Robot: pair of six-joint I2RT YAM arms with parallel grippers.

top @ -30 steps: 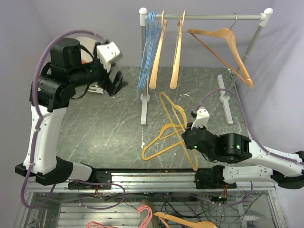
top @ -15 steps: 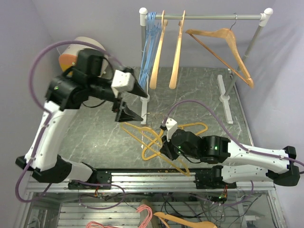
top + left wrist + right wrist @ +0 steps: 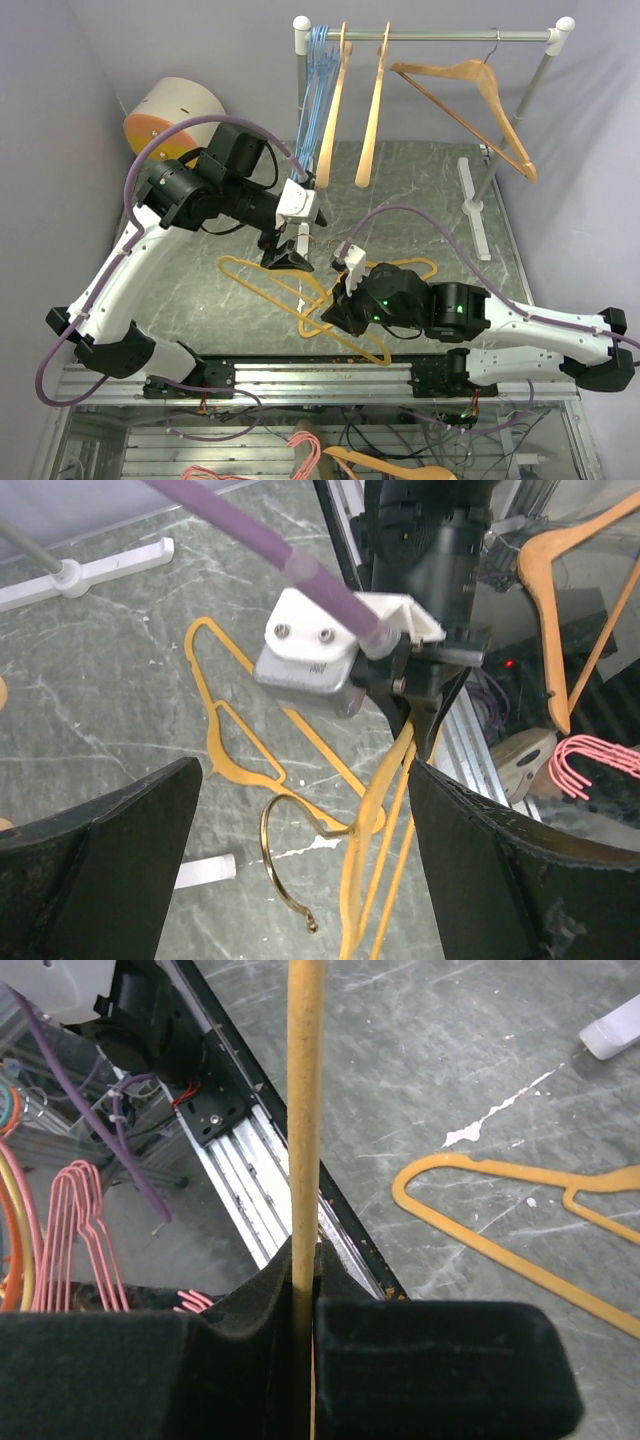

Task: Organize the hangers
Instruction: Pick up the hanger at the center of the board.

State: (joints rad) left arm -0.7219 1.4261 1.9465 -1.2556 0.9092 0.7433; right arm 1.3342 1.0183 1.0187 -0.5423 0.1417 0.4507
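My right gripper [image 3: 338,300] [image 3: 305,1282] is shut on the thin bar of an orange hanger [image 3: 303,1110] [image 3: 316,322], held tilted above the table's front. That hanger's gold metal hook [image 3: 285,865] sits between the wide-open fingers [image 3: 110,870] of my left gripper [image 3: 303,780] [image 3: 285,250], untouched by either. A second orange hanger [image 3: 240,715] [image 3: 255,275] lies flat on the table. On the rack [image 3: 440,36] at the back hang blue wire hangers [image 3: 313,90] and three tan wooden hangers [image 3: 372,110], one skewed at the right [image 3: 470,95].
A round tan and orange container [image 3: 175,112] lies at the back left. The rack's white feet [image 3: 478,215] stand on the marble table [image 3: 200,300]. Pink hangers [image 3: 80,1230] and cables lie below the front rail [image 3: 320,372].
My left arm has swung from the back left down to the table's middle, its open jaws now around the hook. The right gripper has carried the orange hanger leftward.
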